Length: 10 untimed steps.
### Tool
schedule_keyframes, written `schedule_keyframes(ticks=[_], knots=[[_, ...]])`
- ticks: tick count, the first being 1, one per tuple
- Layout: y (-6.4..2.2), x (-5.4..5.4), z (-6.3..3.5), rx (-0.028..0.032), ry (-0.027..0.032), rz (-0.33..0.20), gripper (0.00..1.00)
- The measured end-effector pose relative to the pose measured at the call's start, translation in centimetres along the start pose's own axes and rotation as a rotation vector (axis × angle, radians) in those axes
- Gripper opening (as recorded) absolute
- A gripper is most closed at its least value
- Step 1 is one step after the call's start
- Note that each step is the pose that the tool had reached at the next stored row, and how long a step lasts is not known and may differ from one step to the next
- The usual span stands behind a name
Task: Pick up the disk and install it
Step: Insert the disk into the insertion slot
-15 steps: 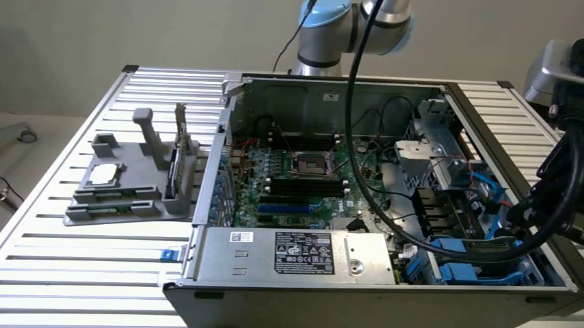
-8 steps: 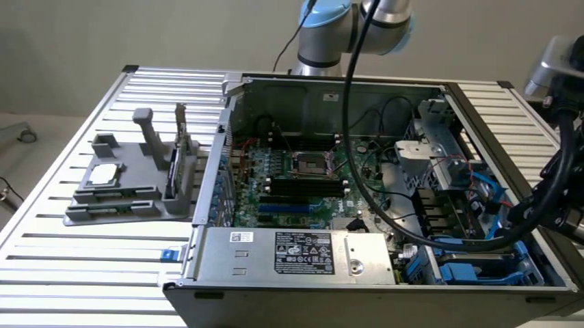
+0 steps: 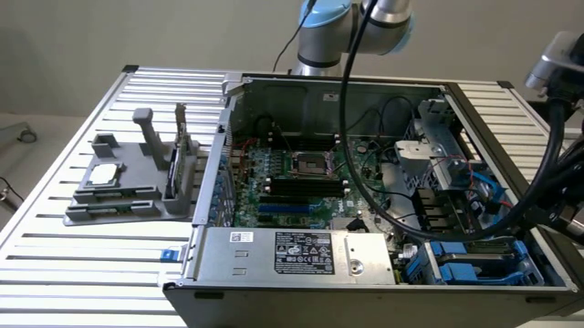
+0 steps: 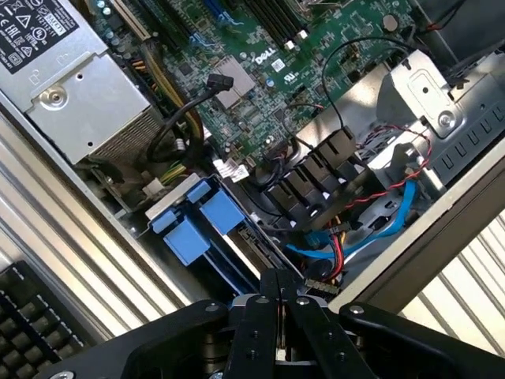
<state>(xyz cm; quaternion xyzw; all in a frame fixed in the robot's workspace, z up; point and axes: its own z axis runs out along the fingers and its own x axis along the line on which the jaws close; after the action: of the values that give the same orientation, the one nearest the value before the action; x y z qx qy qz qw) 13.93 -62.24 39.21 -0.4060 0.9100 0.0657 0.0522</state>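
The disk (image 3: 482, 264) lies in its blue plastic carrier inside the drive bay, at the front corner of the open computer case (image 3: 319, 290) on the exterior view's right. In the wrist view the carrier's blue tabs (image 4: 203, 219) stick out of the bay beside the power supply. My gripper (image 4: 277, 286) hangs just above the bay near the case wall. Its two black fingers are pressed together, shut, with nothing between them. It is not touching the disk.
A silver power supply (image 3: 292, 253) sits beside the bay. Thick black cables (image 3: 365, 171) loop over the motherboard (image 3: 292, 178), and red and blue wires (image 4: 379, 221) lie near the bay. A grey fixture (image 3: 128, 191) with a silver chip and an upright dark card stands on the slatted table. A keyboard (image 4: 31, 324) is outside the case.
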Motion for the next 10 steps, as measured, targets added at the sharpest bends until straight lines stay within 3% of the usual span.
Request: schedule_keyframes(ticks=[10], knots=[[-0.01, 0.01, -0.01, 0.0083, 0.0195, 0.097, 0.14]])
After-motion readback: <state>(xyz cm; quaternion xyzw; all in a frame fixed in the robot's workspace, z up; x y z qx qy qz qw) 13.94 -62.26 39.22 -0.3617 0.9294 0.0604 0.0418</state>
